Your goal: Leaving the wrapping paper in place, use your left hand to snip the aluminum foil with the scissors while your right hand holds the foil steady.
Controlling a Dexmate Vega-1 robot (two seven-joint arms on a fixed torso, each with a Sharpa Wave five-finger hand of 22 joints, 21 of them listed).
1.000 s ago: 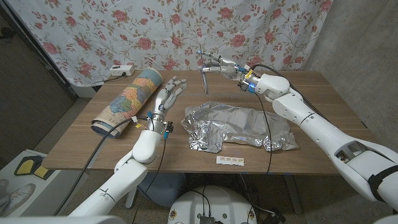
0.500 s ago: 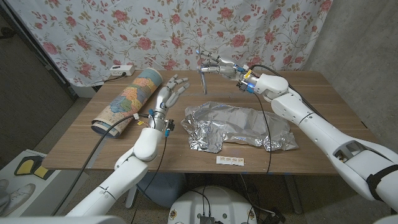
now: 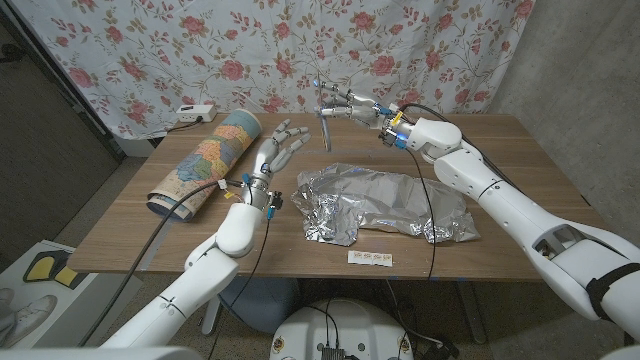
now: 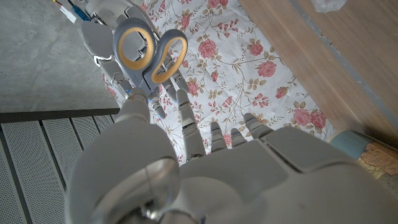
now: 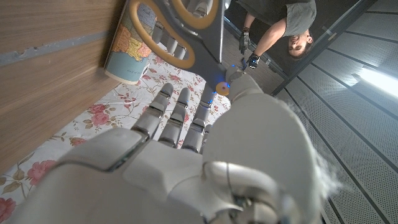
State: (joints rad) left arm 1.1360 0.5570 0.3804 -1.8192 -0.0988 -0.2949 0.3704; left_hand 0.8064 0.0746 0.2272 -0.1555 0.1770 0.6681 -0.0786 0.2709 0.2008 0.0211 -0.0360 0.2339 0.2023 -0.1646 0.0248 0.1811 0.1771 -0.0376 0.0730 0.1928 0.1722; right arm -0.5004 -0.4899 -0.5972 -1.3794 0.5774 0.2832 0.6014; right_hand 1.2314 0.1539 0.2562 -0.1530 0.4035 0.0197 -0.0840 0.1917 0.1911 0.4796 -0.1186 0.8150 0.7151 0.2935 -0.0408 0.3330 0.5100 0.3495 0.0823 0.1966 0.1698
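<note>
- Paper printed like a map makes up the wrapping paper roll (image 3: 207, 160), a long tube lying slantwise on the left part of the wooden table (image 3: 520, 150); its open round end also shows in the right wrist view (image 5: 129, 46).
- Just right of the roll, the left hand (image 3: 275, 152) is raised over the table with its pale, jointed fingers spread and nothing in them; it touches neither roll nor foil.
- Crumpled, shiny aluminum foil (image 3: 385, 205) lies in the middle of the table, a wrinkled sheet spread wide, with a bunched fold at its left end. Neither hand is on it.
- Near the table's front edge, just before the foil, lies a small white strip (image 3: 369, 258) with tiny marks, too small to read.
- Above the foil's far side, the scissors (image 3: 326, 115) are held points up in the air, metal blades closed together; the left wrist view shows their grey loops lined in orange (image 4: 149, 51).
- The right hand (image 3: 362, 108) holds the scissors by the handles, fingers through and around the loops, raised over the table's far part.
- Behind it all hangs a cloth with red roses (image 3: 250, 50), with a white power strip (image 3: 193, 114) at its foot on the left.
</note>
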